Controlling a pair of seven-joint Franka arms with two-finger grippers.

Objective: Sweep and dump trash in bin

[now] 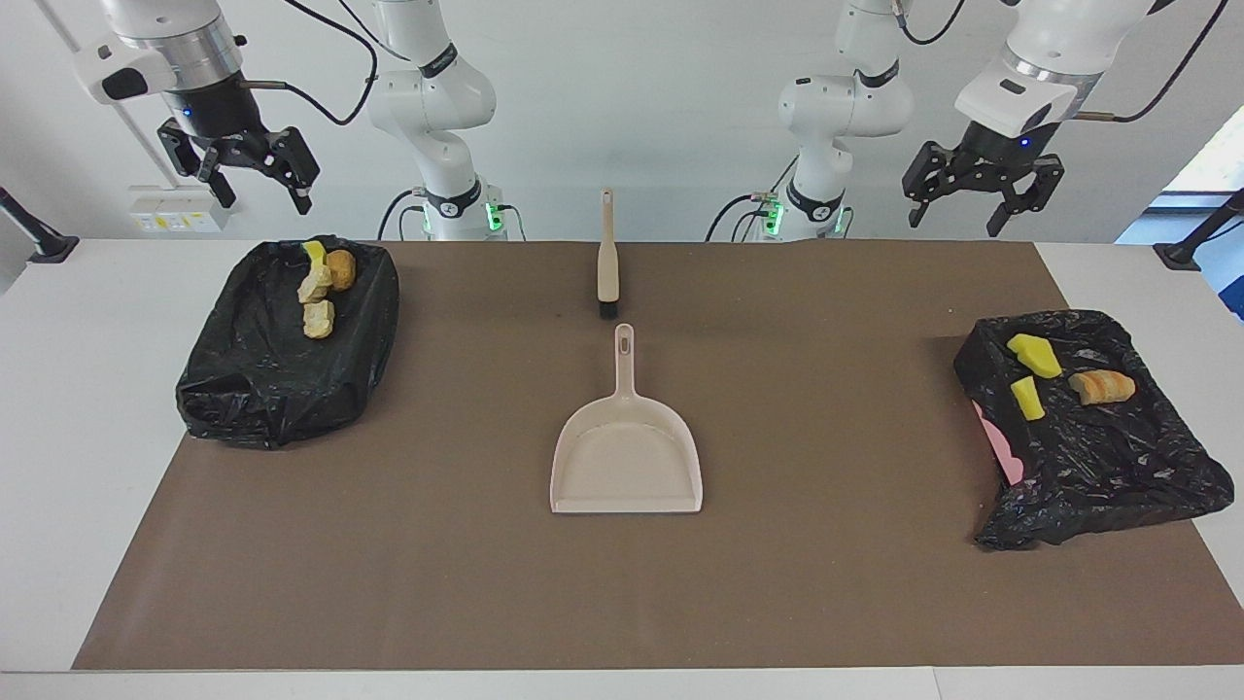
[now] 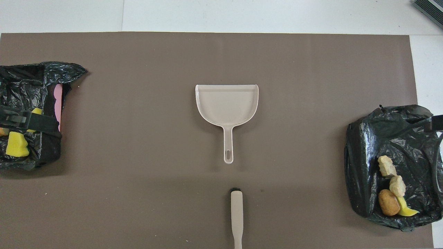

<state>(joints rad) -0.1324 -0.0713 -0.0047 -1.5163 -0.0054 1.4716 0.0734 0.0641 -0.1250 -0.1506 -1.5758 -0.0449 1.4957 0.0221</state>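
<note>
1. Directly under the right gripper, which hangs high with its fingers apart and nothing in them, sits a black bag-lined bin. Four chunks of the trash lie in it, bunched against the rim. A careless descent could snag the loose plastic and tip them out.
2. Under the left gripper, also raised, spread and empty, is the second bin, holding the other three chunks. Its bag is slumped and shallow (a pink edge shows at one side), so a brushing arm could drag it and spill the pieces.
3. Midway between the two grippers, low on the mat, lies the brush. Its slim handle could twist if pinched off-centre.
4. Farther out from both grippers rests the dustpan, which looks empty, its handle pointing at the brush. Both arms reaching there together risk colliding. With every chunk binned, the job looks done, so any further move mostly risks undoing it.
</note>
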